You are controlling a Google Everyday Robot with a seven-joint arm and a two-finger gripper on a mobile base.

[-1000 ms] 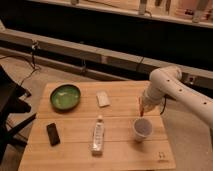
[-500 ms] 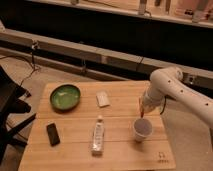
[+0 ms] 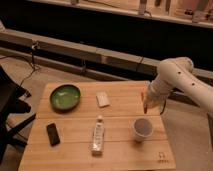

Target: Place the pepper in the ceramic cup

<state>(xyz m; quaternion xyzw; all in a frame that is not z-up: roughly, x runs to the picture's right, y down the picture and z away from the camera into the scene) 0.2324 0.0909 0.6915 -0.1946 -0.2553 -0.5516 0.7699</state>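
Observation:
The white ceramic cup (image 3: 142, 129) with a dark inside stands upright on the right part of the wooden table (image 3: 120, 117). My gripper (image 3: 146, 104) hangs at the end of the white arm (image 3: 172, 77), just behind and above the cup. It is shut on the pepper (image 3: 145, 106), a slender red-orange piece that points downward from the gripper. The pepper's lower tip is above the table, a little beyond the cup's far rim and outside the cup.
A green bowl (image 3: 65, 96) sits at the back left of the table. A small white block (image 3: 102, 99) lies behind the middle. A clear bottle (image 3: 98, 135) lies in front of it, and a black flat object (image 3: 53, 134) at front left. A dark chair (image 3: 10, 107) stands to the left.
My gripper with the pepper has risen and drawn back a little from over the cup's mouth. The cup and the other things have not moved.

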